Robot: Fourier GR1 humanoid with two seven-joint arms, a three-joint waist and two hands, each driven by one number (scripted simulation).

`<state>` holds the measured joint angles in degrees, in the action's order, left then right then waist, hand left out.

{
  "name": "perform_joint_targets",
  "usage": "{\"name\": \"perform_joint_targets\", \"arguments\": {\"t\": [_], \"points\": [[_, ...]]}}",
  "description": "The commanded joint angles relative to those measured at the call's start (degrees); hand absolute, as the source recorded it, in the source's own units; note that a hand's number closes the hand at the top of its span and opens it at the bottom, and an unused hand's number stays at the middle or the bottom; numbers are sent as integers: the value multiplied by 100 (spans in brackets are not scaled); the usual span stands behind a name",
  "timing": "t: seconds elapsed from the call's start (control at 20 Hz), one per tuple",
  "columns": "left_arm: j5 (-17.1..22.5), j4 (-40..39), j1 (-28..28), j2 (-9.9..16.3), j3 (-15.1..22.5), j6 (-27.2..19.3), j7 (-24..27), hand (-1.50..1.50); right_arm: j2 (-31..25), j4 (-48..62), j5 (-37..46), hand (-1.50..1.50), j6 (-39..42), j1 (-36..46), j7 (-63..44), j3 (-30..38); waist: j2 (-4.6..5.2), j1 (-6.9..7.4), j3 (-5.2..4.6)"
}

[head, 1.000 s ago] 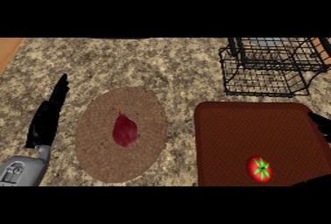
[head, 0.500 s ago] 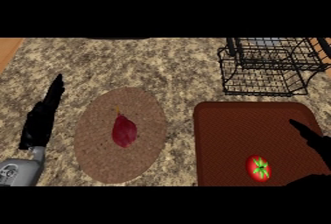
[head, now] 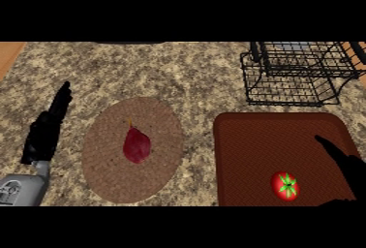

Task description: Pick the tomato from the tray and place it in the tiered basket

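Tomato point(head: 286, 186) sits near the front middle of the tray point(head: 250, 145), just left of the right hand point(head: 344, 164), fingers straight, holding nothing. Left hand point(head: 49, 131) rests well apart, open.

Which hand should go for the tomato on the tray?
Right. The right hand is already over the tray beside the tomato; the left hand is across the counter, beyond the round mat.
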<state>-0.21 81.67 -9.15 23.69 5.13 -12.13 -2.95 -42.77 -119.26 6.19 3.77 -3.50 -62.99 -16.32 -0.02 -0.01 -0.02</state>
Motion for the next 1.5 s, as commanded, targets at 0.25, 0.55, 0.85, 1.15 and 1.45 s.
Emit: {"name": "perform_joint_targets", "arguments": {"t": [0.25, 0.55, 0.85, 1.15, 1.45], "points": [[-245, 78, 298, -314, -59, 44, 283, 0, 355, -355, 482, -150, 405, -102, -871, -120, -5, -9, -2], [-179, 322, 112, -71, -262, 351, -255, 0, 1081, 513, 1125, -150, 231, 225, -883, -659, 3, 48, 0], [-454, 352, 237, -388, -209, 191, -84, 0, 1110, 500, 1028, -150, 548, 2, -698, -302, -3, 12, 1], [-291, 283, 99, -309, -573, 544, -119, 0, 1429, 714, 1113, -150, 729, 176, -639, -187, 0, 12, 0], [-624, 141, -145, -612, -531, 455, -285, 0, 1942, 1496, 1402, -150, 700, 198, 59, -145, 2, -1, 2]]}}
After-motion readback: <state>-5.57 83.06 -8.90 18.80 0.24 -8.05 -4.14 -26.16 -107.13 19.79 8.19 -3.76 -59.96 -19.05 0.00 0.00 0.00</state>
